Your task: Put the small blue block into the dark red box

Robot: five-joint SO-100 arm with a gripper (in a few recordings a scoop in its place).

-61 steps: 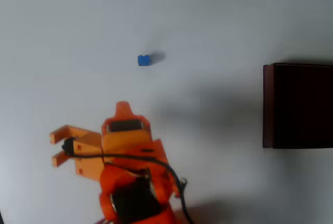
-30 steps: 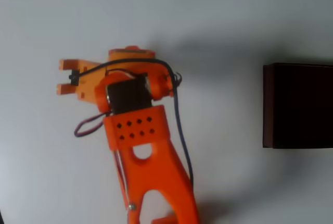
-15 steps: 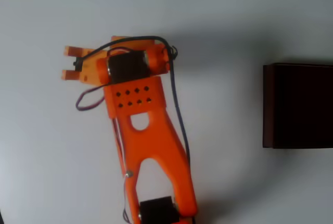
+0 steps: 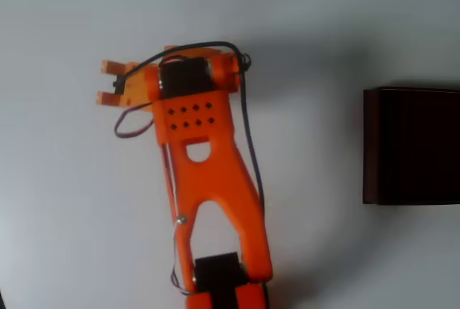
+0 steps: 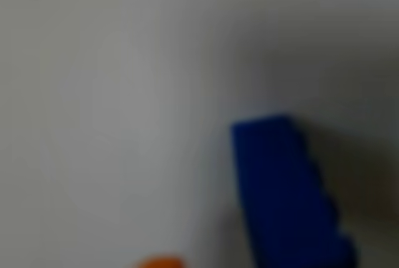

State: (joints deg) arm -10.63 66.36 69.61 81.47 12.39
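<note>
In the wrist view the small blue block (image 5: 287, 193) looms large and blurred at the lower right, lying on the white table very close to the camera. An orange fingertip (image 5: 159, 262) peeks in at the bottom edge, left of the block and apart from it. In the overhead view my orange gripper (image 4: 188, 66) points down at the upper left of the table, and the arm hides the block beneath it. The jaws stand partly open. The dark red box (image 4: 369, 145) stands at the right edge, far from the gripper.
The white table (image 4: 323, 251) stretches bare between the arm and the box. A black cable (image 4: 248, 144) loops along the arm's right side. Two orange prongs (image 4: 109, 82) stick out left of the wrist.
The arm has reached up from the bottom of the overhead view over the spot where the block lay, covering it. In the last second the wrist drifted slightly up and right.
</note>
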